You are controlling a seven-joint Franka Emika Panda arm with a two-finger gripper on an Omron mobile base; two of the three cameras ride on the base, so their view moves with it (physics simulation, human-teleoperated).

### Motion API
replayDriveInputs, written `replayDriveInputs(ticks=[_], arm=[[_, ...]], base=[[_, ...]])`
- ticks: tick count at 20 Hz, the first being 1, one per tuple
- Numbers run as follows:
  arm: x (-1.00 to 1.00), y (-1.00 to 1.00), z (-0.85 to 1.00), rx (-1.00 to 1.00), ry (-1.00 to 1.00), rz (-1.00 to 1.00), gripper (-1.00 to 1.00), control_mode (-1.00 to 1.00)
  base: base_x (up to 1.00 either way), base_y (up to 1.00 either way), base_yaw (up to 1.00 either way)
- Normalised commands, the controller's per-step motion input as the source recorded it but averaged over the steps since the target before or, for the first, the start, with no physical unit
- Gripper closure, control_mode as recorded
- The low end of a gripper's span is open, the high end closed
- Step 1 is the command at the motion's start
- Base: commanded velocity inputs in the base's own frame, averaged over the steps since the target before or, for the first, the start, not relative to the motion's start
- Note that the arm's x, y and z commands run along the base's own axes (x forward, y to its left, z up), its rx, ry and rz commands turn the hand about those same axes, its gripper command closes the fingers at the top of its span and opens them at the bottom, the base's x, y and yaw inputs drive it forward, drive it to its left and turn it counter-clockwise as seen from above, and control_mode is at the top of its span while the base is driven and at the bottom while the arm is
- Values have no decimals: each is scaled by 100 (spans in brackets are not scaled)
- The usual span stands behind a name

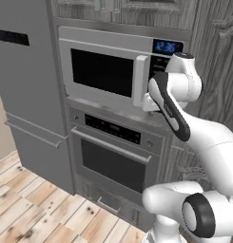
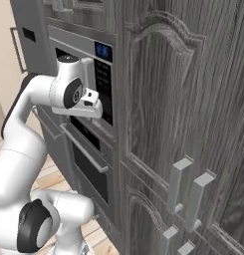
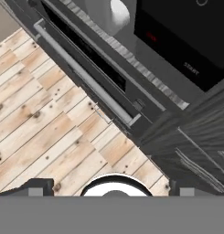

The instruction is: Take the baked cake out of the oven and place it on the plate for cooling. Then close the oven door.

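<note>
The gripper [image 3: 109,187] hangs high in front of the appliance wall, level with the microwave [image 1: 103,71], pointing down at the floor [image 1: 37,209]. Its fingers [image 3: 38,187] show as two dark tips set far apart, released, with nothing between them. In both base views the fingers themselves are hidden behind the hand's white body, so their spread cannot be read there.

The oven [image 1: 115,154] sits below the hand. The oven door [image 1: 111,163] is shut flush; its bar handle [image 3: 83,75] runs diagonally beneath the gripper, well apart from it. The door's dark glass gives no view of the inside, so any contents cannot be made out.

The fridge [image 1: 27,71] stands beyond the oven, cut off at the frame edge. Wood cabinets [image 2: 183,114] close the near side.
</note>
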Motion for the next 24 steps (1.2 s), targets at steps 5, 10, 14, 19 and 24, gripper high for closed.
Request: replayDriveInputs(ticks=[5, 10, 14, 19, 24], arm=[[0, 0, 0, 0, 0, 0, -100, 100], [0, 0, 0, 0, 0, 0, -100, 100], [-6, 0, -6, 0, 0, 5, -100, -100], [-31, 64, -7, -8, 0, 3, -100, -100], [-13, 75, -19, -17, 0, 0, -100, -100]], base=[[1, -62, 27], [16, -56, 26], [1, -7, 7], [0, 0, 0], [0, 0, 0]])
